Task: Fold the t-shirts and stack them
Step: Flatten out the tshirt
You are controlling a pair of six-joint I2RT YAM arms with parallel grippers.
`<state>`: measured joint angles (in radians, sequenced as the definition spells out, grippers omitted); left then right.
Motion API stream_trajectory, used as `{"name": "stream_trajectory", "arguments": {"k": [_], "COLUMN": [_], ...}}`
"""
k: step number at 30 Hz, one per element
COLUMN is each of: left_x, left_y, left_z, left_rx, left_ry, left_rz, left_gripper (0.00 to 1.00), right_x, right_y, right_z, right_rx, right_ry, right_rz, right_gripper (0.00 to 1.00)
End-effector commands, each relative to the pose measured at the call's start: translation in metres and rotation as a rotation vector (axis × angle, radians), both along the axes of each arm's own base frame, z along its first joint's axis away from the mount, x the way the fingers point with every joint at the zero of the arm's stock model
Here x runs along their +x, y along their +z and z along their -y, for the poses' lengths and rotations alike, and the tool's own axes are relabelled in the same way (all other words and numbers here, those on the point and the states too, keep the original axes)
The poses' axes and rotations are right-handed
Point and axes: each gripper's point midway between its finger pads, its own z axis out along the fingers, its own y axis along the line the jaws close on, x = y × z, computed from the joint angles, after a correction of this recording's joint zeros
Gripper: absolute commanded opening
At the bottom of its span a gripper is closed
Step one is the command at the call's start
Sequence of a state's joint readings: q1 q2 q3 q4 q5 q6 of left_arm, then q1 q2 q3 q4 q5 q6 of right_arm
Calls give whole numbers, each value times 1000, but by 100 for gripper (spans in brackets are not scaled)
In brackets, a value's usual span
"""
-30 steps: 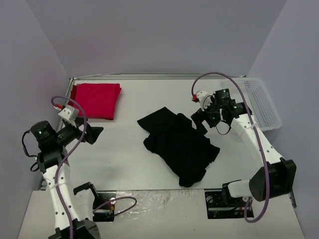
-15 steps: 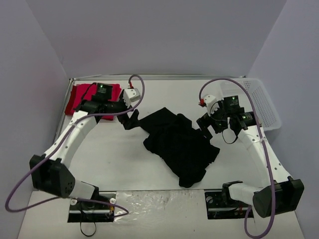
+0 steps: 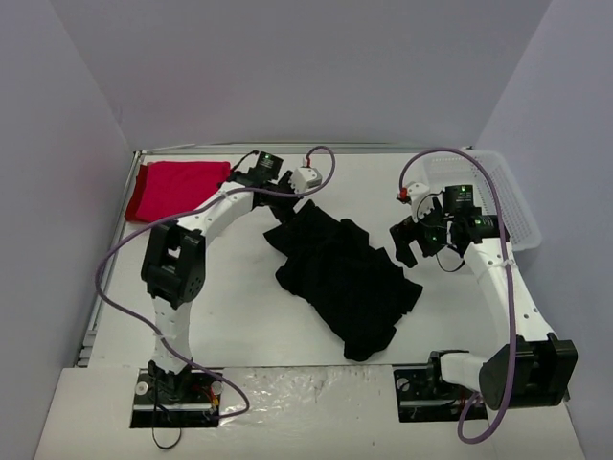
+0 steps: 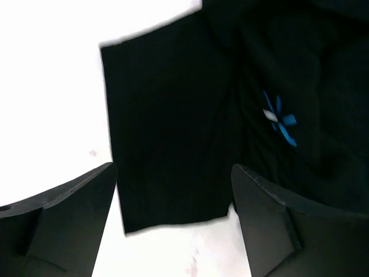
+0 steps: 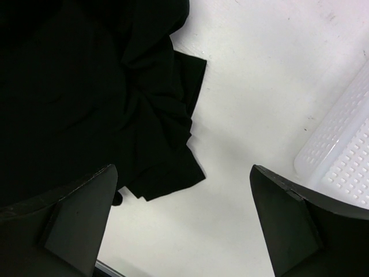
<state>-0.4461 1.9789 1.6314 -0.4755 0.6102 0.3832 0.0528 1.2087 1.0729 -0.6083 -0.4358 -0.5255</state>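
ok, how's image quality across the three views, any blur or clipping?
Left wrist: table blown out white, black t-shirt edges smeared, blue starburst mark legible. Right wrist: sharper, white mesh basket holes resolved, shirt folds crushed dark. Top external: even light, no glare.

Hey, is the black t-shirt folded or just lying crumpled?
Crumpled, not folded. The black t-shirt lies in an uneven, creased heap with edges jutting out at odd angles, unlike the red t-shirt, which forms a neat rectangle.

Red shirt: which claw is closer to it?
Left. Left claw hangs a little right of the red shirt; right claw is far off, beyond the black shirt, near the basket.
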Motion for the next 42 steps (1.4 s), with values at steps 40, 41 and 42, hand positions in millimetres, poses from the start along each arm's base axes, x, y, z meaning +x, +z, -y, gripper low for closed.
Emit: {"name": "stream_trajectory", "arguments": {"k": [40,41,42], "left_x": [50,49,49], "left_y": [-85,-85,-84], "left_z": [52,51,53], "left_rx": [257,259,257], "left_ry": [40,41,36], "left_rz": [-84,-89,-90], "left_gripper": [15,10,3], "right_x": [-3,-3,-3], "right_y": [-34,-35,-35], "right_z": [-8,-7,-7], "right_rx": [41,41,41], "right_ry": [53,52,52], "right_rz": [-96,-98,-99], "right_gripper": [94,93,93]}}
